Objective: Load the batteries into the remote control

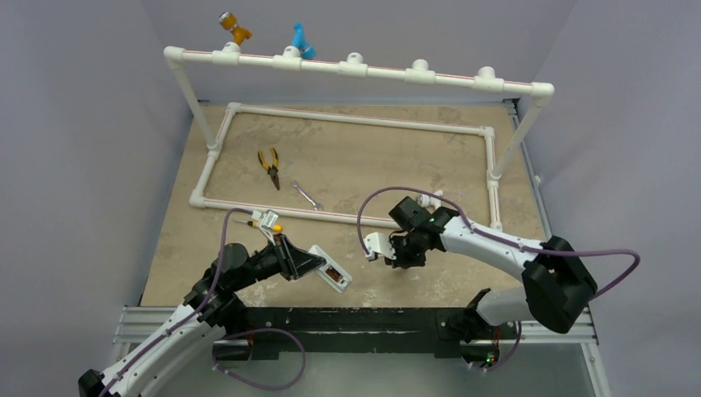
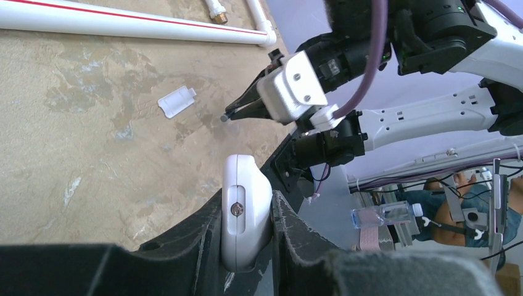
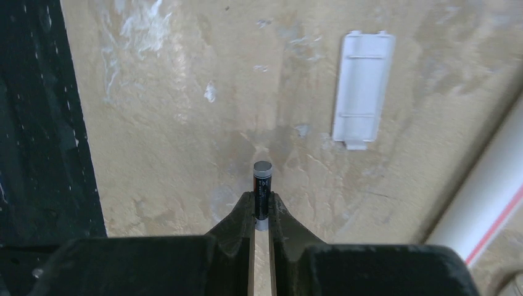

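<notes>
My left gripper (image 1: 317,263) is shut on the white remote control (image 1: 334,278) and holds it tilted above the table near the front edge. In the left wrist view the remote (image 2: 245,213) stands edge-on between the fingers (image 2: 203,237). My right gripper (image 3: 262,206) is shut on one battery (image 3: 262,188), a thin dark cylinder with metallic ends that sticks out past the fingertips, above bare table. In the top view the right gripper (image 1: 397,261) hangs just right of the remote. The second battery is in the remote's open compartment. The flat white cover piece (image 3: 362,86) lies on the table.
A white PVC pipe frame (image 1: 355,121) crosses the table's back half. Inside it lie yellow-handled pliers (image 1: 269,165) and a silver wrench (image 1: 307,196). A yellow-handled screwdriver (image 1: 263,222) lies by the left arm. The black base rail (image 1: 355,318) runs along the near edge.
</notes>
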